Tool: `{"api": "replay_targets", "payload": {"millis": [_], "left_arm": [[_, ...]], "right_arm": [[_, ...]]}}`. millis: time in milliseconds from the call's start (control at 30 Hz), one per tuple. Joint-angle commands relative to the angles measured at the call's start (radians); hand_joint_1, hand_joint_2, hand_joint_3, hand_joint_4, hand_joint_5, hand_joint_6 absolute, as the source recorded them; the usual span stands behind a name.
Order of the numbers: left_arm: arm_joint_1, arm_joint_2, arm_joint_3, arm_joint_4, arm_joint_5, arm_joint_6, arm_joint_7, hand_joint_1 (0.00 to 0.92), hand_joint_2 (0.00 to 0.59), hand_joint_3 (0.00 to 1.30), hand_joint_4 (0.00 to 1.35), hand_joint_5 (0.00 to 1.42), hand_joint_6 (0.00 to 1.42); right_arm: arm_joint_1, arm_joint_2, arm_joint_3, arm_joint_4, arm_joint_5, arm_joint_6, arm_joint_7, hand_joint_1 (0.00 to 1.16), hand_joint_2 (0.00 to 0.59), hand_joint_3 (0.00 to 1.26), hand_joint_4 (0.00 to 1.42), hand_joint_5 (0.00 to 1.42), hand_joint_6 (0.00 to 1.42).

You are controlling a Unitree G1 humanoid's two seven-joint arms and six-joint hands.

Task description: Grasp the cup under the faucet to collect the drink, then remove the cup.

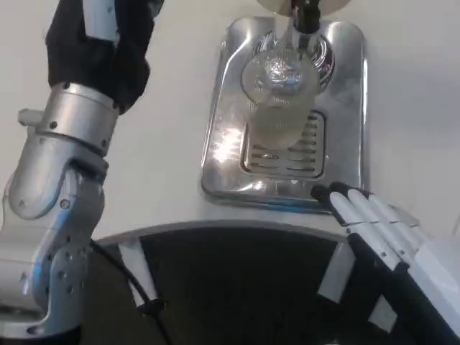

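Because the clear plastic cup (277, 108) has to catch the drink, it stands on the slotted grate of the shiny metal drip tray (345, 144), directly beneath the dark faucet nozzle (307, 16) at the top of the view; the tray is there to take any spill, and it sits on the white table (172, 144) near the curved front edge. Whether liquid is flowing or how full the cup is cannot be made out through the glare. The right robot hand (366, 215) is held well above the tray's near right corner, its white and black fingers (345, 205) stretched out side by side toward the tray, holding nothing and well short of the cup; the fingertips are well above the tray's rim. On the other side, the left silver forearm (61, 165) and its black and white hand are seen, raised beside the tray, but how its hand is set I cannot tell.
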Motion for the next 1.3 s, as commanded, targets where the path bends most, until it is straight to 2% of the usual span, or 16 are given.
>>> {"api": "replay_targets", "payload": {"millis": [33,167,300,533,833,1033,1167,1300], "left_arm": [[0.030,-0.022,-0.013,-0.058,-0.021,0.052,0.015,0.000,0.197,0.00,0.00,0.00,0.00],[0.053,-0.056,-0.047,-0.087,-0.032,0.084,0.021,0.000,0.197,0.00,0.00,0.00,0.00],[0.062,-0.073,-0.067,-0.097,-0.027,0.095,0.020,0.000,0.197,0.00,0.00,0.00,0.00],[0.088,-0.066,-0.127,-0.092,-0.003,0.100,-0.019,0.000,0.198,0.00,0.00,0.00,0.00],[0.089,-0.090,-0.157,-0.099,0.001,0.091,-0.040,0.000,0.195,0.00,0.00,0.00,0.00],[0.081,-0.086,-0.170,-0.102,0.012,0.087,-0.053,0.000,0.196,0.00,0.00,0.00,0.00],[0.083,-0.080,-0.177,-0.109,0.021,0.089,-0.062,0.000,0.195,0.00,0.00,0.00,0.00],[0.076,-0.054,-0.194,-0.120,0.051,0.083,-0.082,0.000,0.194,0.00,0.00,0.00,0.00]], "right_arm": [[0.021,-0.001,0.004,0.009,0.007,-0.009,-0.011,0.60,0.339,0.04,0.00,0.01,0.05],[0.030,0.002,0.002,0.010,0.010,-0.009,-0.017,0.60,0.341,0.04,0.00,0.01,0.06],[0.039,0.000,0.000,0.009,0.012,-0.011,-0.021,0.60,0.342,0.04,0.00,0.02,0.06],[0.037,-0.006,-0.004,0.004,0.022,-0.001,-0.013,0.61,0.338,0.05,0.00,0.03,0.08],[0.043,-0.007,-0.013,0.010,0.028,-0.003,-0.015,0.61,0.341,0.05,0.00,0.03,0.08],[0.046,-0.003,-0.002,0.014,0.024,-0.004,-0.016,0.61,0.343,0.05,0.00,0.03,0.08],[0.047,-0.009,-0.012,0.017,0.031,-0.004,-0.016,0.61,0.344,0.05,0.00,0.03,0.08],[0.047,-0.013,-0.021,0.019,0.042,-0.005,-0.014,0.61,0.344,0.05,0.00,0.03,0.08]]}}
